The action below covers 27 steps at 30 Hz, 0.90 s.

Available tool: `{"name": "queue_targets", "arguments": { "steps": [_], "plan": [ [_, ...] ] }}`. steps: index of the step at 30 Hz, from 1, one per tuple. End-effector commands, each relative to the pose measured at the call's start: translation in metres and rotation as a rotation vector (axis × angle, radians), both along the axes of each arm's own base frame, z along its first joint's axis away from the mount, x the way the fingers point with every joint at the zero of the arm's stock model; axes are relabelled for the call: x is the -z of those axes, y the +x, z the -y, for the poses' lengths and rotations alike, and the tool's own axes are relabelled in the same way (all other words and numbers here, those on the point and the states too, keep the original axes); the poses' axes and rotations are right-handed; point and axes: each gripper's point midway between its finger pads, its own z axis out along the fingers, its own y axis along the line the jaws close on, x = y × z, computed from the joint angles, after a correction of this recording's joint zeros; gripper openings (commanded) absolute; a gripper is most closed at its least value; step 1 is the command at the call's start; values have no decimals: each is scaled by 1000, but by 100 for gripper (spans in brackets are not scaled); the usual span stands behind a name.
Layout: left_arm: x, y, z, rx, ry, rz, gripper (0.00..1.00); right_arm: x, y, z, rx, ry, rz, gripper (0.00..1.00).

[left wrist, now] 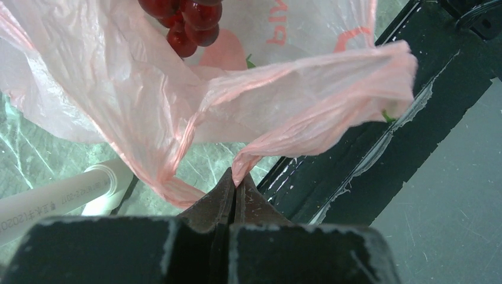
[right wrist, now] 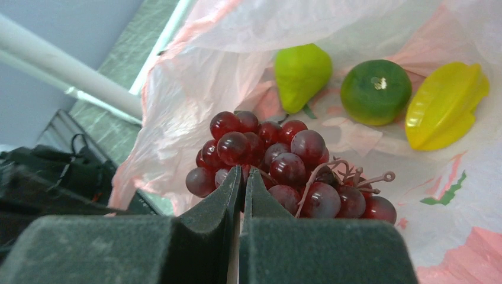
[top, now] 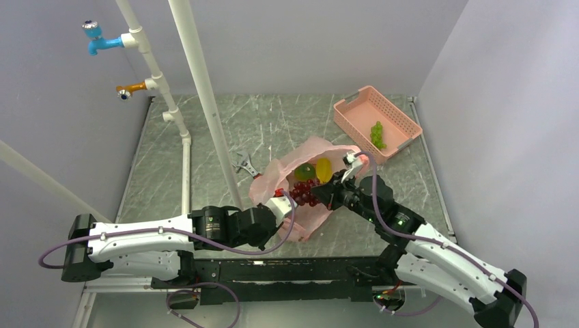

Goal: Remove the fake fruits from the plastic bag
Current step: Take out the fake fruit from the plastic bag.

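Note:
The pink plastic bag (top: pixel 319 147) lies open at mid-table. Inside lie a dark red grape bunch (top: pixel 305 192), a round green fruit (top: pixel 304 171) and a yellow oblong fruit (top: pixel 323 169). My left gripper (top: pixel 288 199) is shut on a thin fold of the bag's near edge (left wrist: pixel 278 133), pinched at the fingertips of that gripper (left wrist: pixel 235 180). My right gripper (right wrist: pixel 243 173) is inside the bag mouth, shut on the grape bunch (right wrist: pixel 278 157). Beyond it lie a yellow-green pear-shaped fruit (right wrist: pixel 301 74), the round green fruit (right wrist: pixel 375 92) and the yellow fruit (right wrist: pixel 445 105). A light green grape bunch (top: pixel 377 134) lies in the basket.
A rigid pink slotted basket (top: pixel 355 109) stands at the back right. A wrench (top: pixel 244 166) lies left of the bag. A white pipe (top: pixel 205 96) rises just left of the bag, with a second pipe and taps (top: pixel 147 75) further left.

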Motion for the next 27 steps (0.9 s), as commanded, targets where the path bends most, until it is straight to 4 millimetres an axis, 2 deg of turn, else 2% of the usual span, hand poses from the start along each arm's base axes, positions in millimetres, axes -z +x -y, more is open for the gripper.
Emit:
{"name": "queue_targets", "arguments": {
  "steps": [1,9,11,14,18,21,24,27],
  "plan": [
    [-9,4,5,-16,-33,26,0,-78,-13,-10,-82,158,111,0],
    [-13,4,6,-13,-42,23,0,-129,-26,-21,-165,280,139,0],
    [-17,5,3,-25,-46,31,0,-130,-20,-17,-119,284,138,0],
    [-25,7,-1,-45,-71,45,0,-119,-8,-5,-22,236,115,0],
    [-29,8,-8,-58,-86,53,0,-126,-16,-4,-53,264,129,0],
    [-32,13,-14,-105,-92,68,0,-135,-27,-13,-129,313,122,0],
    [-43,19,-16,-133,-135,100,0,-127,-34,-29,-208,350,73,0],
    [-51,24,-18,-158,-167,125,0,-134,-42,-45,-281,460,8,0]
  ]
}}
